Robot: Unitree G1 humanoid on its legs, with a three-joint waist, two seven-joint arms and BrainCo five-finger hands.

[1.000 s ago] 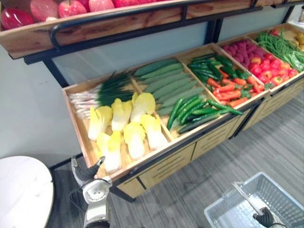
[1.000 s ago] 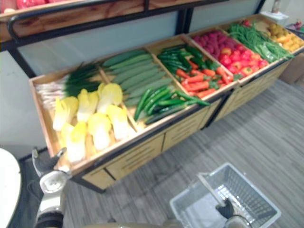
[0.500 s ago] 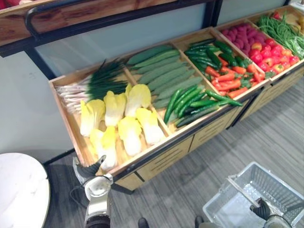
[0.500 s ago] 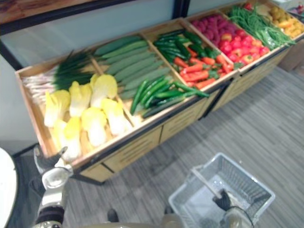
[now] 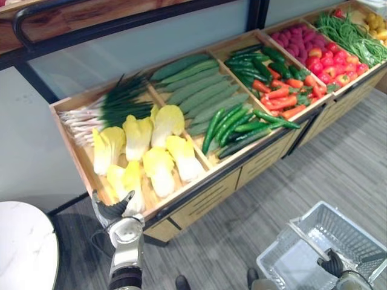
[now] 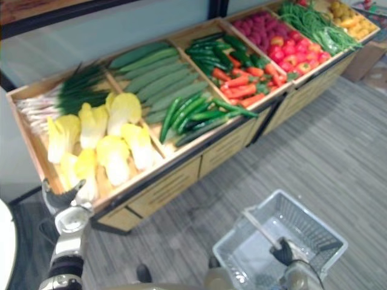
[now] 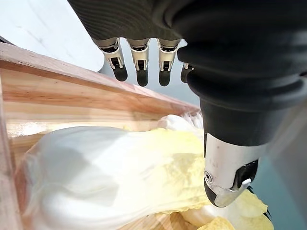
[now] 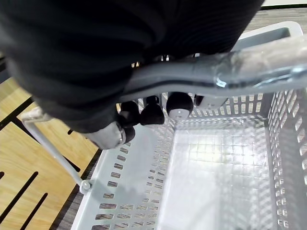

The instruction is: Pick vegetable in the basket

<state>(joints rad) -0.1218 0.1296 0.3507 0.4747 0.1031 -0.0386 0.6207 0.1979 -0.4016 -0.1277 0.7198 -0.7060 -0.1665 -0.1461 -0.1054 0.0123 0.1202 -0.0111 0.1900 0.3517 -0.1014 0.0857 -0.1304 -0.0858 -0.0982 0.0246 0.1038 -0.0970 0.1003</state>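
Note:
Pale yellow-white cabbages point(image 5: 158, 172) lie in the front left compartment of the wooden produce stand point(image 5: 199, 193). My left hand point(image 5: 112, 211) is open at the stand's front left corner, just below the nearest cabbage point(image 5: 124, 184). In the left wrist view its straight fingers point(image 7: 139, 67) are off to the side by the stand's left rim, with the thumb point(image 7: 230, 177) over that cabbage's leafy part and not closed on it. My right hand point(image 5: 334, 264) is shut on the handle point(image 8: 240, 72) of a grey plastic basket point(image 5: 357, 232), which hangs low over the floor with nothing in it.
Along the stand lie green onions point(image 5: 115, 109), long cucumbers point(image 5: 199, 90), green chillies point(image 5: 233, 124), carrots point(image 5: 281, 99), red peppers point(image 5: 329, 60) and green beans point(image 5: 351, 39). A white round table point(image 5: 24, 241) is at the lower left. A dark-railed upper shelf point(image 5: 91, 18) overhangs the stand.
The camera has tipped, sliding the whole scene up and left. My left hand has come down closer to the nearest cabbage. The basket stays in my right hand.

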